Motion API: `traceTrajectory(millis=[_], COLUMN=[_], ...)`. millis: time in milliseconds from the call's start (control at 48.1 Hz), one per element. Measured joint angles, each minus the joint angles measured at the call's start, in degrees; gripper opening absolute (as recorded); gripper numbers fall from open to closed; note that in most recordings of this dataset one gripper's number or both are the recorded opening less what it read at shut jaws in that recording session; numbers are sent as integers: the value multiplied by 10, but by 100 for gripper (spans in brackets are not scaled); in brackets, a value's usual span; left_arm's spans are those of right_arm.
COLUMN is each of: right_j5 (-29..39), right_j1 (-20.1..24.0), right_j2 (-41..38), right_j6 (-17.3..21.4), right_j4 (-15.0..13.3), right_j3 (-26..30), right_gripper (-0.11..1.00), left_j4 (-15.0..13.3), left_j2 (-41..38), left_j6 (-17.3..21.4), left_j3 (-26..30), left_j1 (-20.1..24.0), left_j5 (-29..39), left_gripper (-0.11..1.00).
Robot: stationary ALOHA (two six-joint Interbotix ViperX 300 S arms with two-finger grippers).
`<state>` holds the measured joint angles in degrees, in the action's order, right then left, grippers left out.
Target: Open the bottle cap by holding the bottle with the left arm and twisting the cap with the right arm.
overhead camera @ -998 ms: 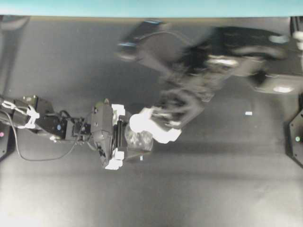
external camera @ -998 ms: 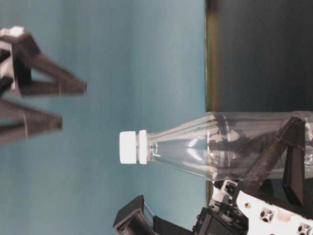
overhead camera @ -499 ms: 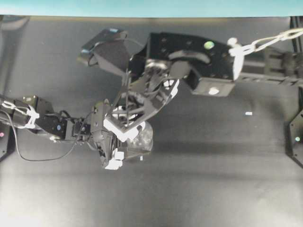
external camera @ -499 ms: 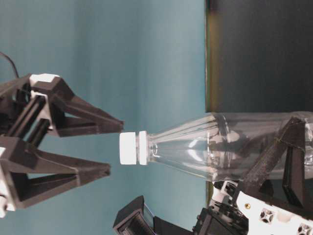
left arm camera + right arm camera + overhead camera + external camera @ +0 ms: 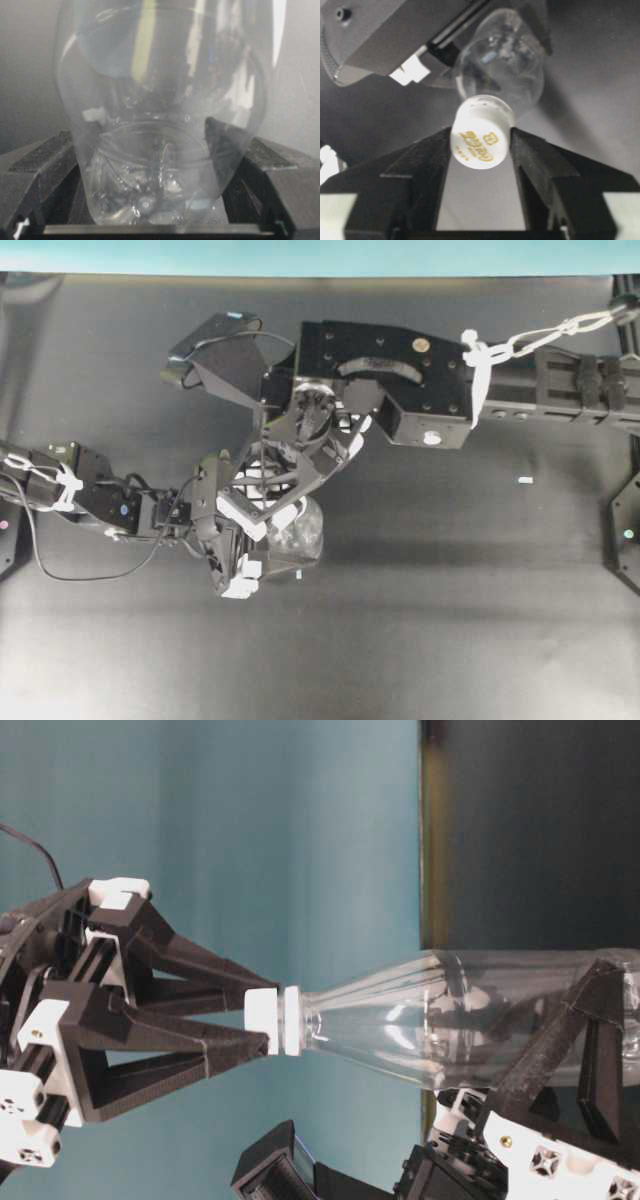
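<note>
Your bottle (image 5: 470,1015) stands upright on the dark desk (image 5: 450,640), a little left of the middle in the overhead view; the table-level view is turned sideways, so there its neck points left. The left arm (image 5: 100,502) reaches in from the left edge, and the left gripper (image 5: 243,540) has its jaws closed around the clear body low down: in the left wrist view you see the round base (image 5: 160,165) seated between the two black fingers (image 5: 40,160), pressed on both sides.

The right arm (image 5: 540,390) comes across from the right, its boxy housing above and right of the bottle in the overhead view, with the wrist pointing down over it. The right gripper (image 5: 481,150) has its jaws on the bottle cap (image 5: 482,132): in the right wrist view you can see the white cap, with gold lettering on top, sitting between the two black fingers (image 5: 420,175), each touching a side of it. In the table-level view the fingertips (image 5: 240,1045) meet the cap (image 5: 262,1020) from either side, just above the neck ring. The cap sits square on the neck

A small white scrap (image 5: 525,480) lies on the desk, well to the right of the bottle
</note>
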<state>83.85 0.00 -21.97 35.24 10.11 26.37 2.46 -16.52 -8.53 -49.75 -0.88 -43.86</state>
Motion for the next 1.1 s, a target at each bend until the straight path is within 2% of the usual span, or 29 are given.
traceTrajectory(millis=[104,291,395,582,707,832,1019,1102], right_j5=[2,4,4,0,-3,-8,-14,-15], right_j1=[0,-1,-2,-2,-2,-3,-2,-2], right_j2=[2,1,1,1,1,3,3,4], right_j6=[-19,-76,-128,-287,-378,-447,-581,-627], right_j4=[0,1,1,4,5,6,7,7], right_j3=[-4,-5,-5,-5,-6,-9,-11,-13], right_gripper=[36,36,36,36,36,36,36,36], left_j4=[0,0,0,0,0,0,0,0], left_j2=[0,0,0,0,0,0,0,0], left_j6=[0,0,0,2,2,2,2,2], left_j3=[0,0,-1,-2,-2,-3,-5,-6], left_j1=[0,0,0,-1,1,1,1,1], left_j5=[0,1,0,0,1,1,0,0], left_gripper=[83,83,83,83,83,83,83,83])
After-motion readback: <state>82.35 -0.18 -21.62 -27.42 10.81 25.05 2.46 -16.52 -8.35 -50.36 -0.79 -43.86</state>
